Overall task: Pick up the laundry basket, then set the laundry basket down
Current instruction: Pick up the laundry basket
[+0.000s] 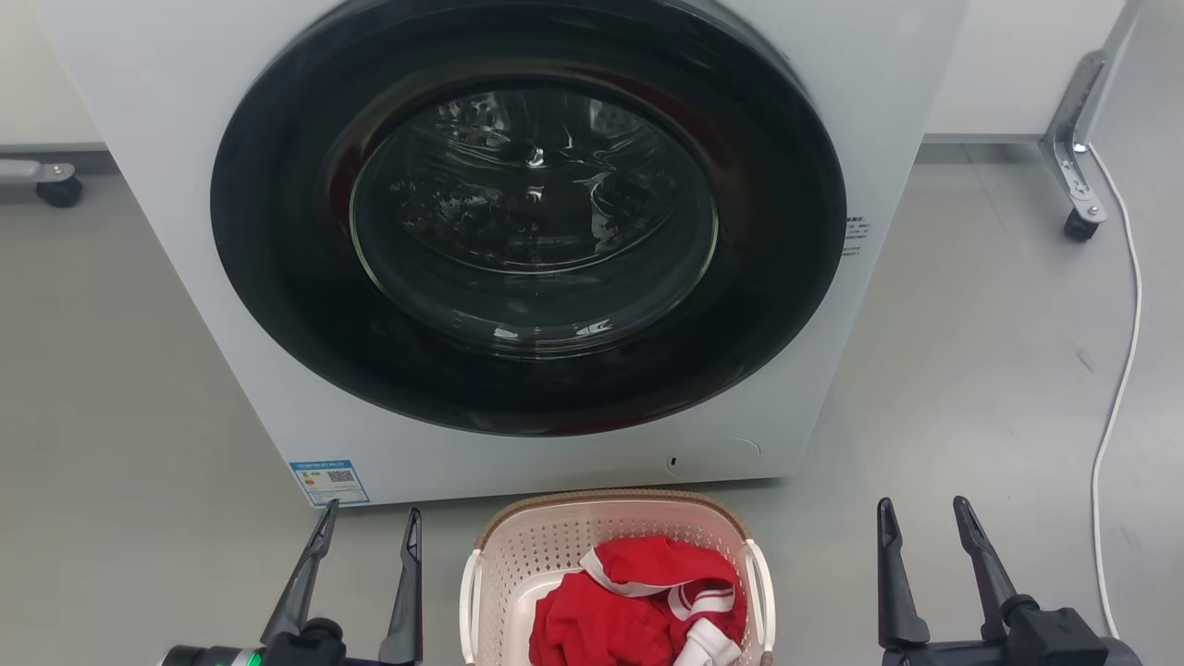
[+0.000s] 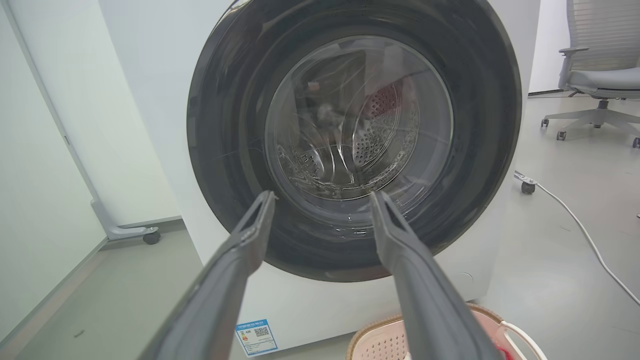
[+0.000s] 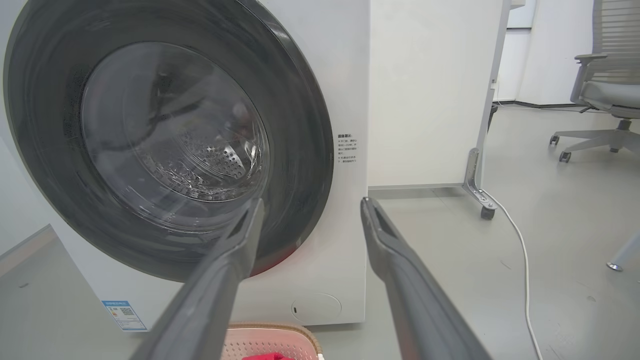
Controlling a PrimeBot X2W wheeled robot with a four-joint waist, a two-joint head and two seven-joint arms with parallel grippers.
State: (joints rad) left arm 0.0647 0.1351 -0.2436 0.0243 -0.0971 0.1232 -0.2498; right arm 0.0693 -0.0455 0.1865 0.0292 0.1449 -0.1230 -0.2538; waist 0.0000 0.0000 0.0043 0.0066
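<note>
Brown-rimmed cream laundry basket [image 1: 532,555] holds red clothing [image 1: 606,624]; left end effector [image 1: 372,509] and right end effector [image 1: 923,504] each stand fingers apart; blue sticker [image 1: 328,481] illegible.

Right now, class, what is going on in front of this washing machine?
A two-armed robot faces a closed washing machine. The laundry basket sits on the floor before it, holding red clothes. The left gripper and right gripper are open either side of it, touching nothing. Nothing is lifted yet.
</note>
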